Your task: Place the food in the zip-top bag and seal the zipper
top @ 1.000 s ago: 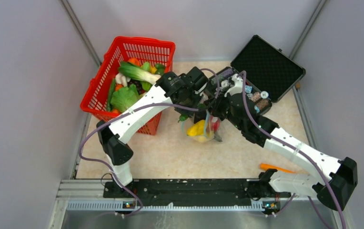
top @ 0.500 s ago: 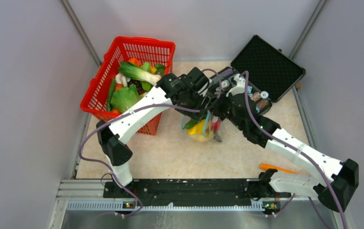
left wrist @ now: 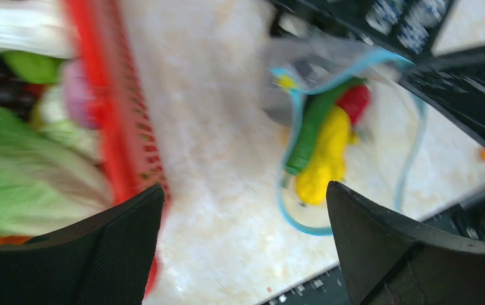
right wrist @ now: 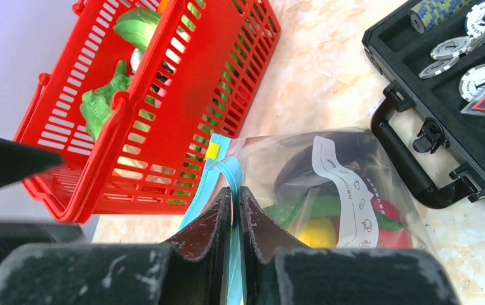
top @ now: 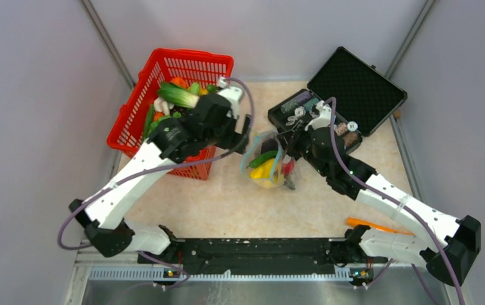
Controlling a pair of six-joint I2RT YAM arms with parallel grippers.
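Note:
The clear zip-top bag (top: 260,141) stands on the table with its mouth wide open. In it lie a green cucumber (top: 263,158), a yellow piece (top: 263,171) and a red piece (top: 286,166). My right gripper (right wrist: 235,194) is shut on the light-blue zipper (right wrist: 227,166) at the bag's rim, holding it up. My left gripper (left wrist: 246,216) hovers open and empty between the red basket and the bag, whose zipper (left wrist: 289,210) loops ahead of it. More food, leafy greens (top: 175,95) among it, fills the basket.
The red mesh basket (top: 164,67) stands at the back left, close to my left arm. An open black case (top: 354,86) of small trinkets sits at the back right, just behind the bag. An orange stick-like tool (top: 370,224) lies near the right arm's base.
My left gripper opened over the bag's mouth, left the green cucumber inside, and swung back left towards the basket. My right gripper kept its hold on the rim.

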